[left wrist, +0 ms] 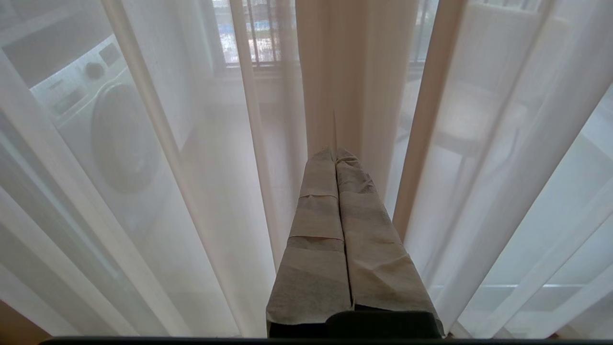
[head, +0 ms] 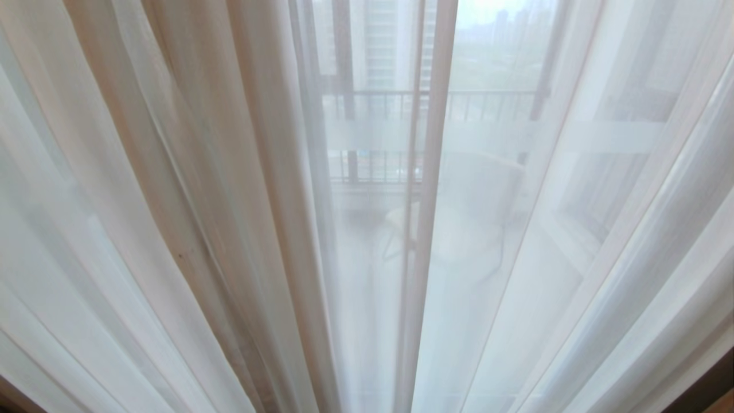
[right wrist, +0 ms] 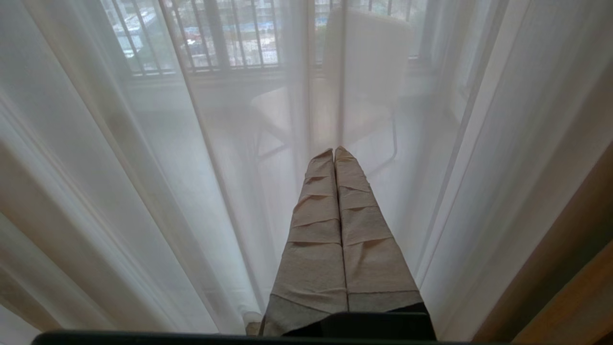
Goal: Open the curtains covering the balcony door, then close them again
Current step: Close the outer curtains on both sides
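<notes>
- Head view: the curtains [head: 229, 189] fill the whole picture, drawn shut in soft pleats. Thicker beige folds show beside the sheer white layer; through it I make out the door [head: 438, 115] as a pale upright with a frosted band, a railing [head: 487, 106] and a chair [head: 459, 218] beyond. Neither arm is in sight here. The cloth looks light and limp, so I would expect it to bunch and slide easily along its rail, though a thin sheer could slip from a pinch. The free edges meet near the middle, by the upright, and that hem seems the likeliest place to take hold.
- Left wrist view: the left gripper [left wrist: 334, 152] points at the cloth with its taped fingers [left wrist: 316, 215] pressed together on nothing, just short of a thicker beige fold [left wrist: 354, 72]. This view alone shows a washer [left wrist: 105, 120] behind the sheer.
- Right wrist view: the right gripper [right wrist: 334, 151] is likewise closed and empty, near the sheer. Only here does the chair show clearly, and a wooden edge [right wrist: 574, 306] lies at one corner.
</notes>
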Robot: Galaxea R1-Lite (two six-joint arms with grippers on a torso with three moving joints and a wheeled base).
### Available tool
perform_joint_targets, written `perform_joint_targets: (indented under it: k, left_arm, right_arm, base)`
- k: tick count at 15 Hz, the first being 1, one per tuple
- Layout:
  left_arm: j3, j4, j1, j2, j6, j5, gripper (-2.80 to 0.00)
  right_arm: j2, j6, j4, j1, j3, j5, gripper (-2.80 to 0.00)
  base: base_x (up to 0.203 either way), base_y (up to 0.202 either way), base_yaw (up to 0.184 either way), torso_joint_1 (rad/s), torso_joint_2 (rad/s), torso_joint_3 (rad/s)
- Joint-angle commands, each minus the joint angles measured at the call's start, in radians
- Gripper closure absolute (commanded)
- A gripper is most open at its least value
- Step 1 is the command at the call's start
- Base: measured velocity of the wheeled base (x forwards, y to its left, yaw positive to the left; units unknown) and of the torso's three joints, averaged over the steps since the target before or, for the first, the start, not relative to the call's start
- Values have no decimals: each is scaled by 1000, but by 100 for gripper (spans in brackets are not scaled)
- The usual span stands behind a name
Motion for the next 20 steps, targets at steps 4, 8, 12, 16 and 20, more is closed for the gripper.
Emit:
perform_joint_targets:
  k: [4, 8, 12, 16, 20]
  left_arm:
    - [0, 0, 0, -3, -12, 1, 0]
    - [0, -1, 0, -3, -26, 12, 0]
    - [0, -1, 0, -3, -39, 13, 0]
    - [0, -3, 0, -3, -44, 13, 0]
    - [0, -3, 0, -3, -44, 13, 0]
  right_arm:
    - [0, 0, 0, 0, 0, 0, 0]
    - [0, 0, 0, 0, 0, 0, 0]
    - [0, 0, 0, 0, 0, 0, 0]
    - [0, 0, 0, 0, 0, 0, 0]
    - [0, 0, 0, 0, 0, 0, 0]
  base:
    - [0, 0, 0, 0, 0, 0]
    - [0, 0, 0, 0, 0, 0]
    - [0, 0, 0, 0, 0, 0]
    - [0, 0, 0, 0, 0, 0]
    - [1, 87, -1, 0, 2, 1]
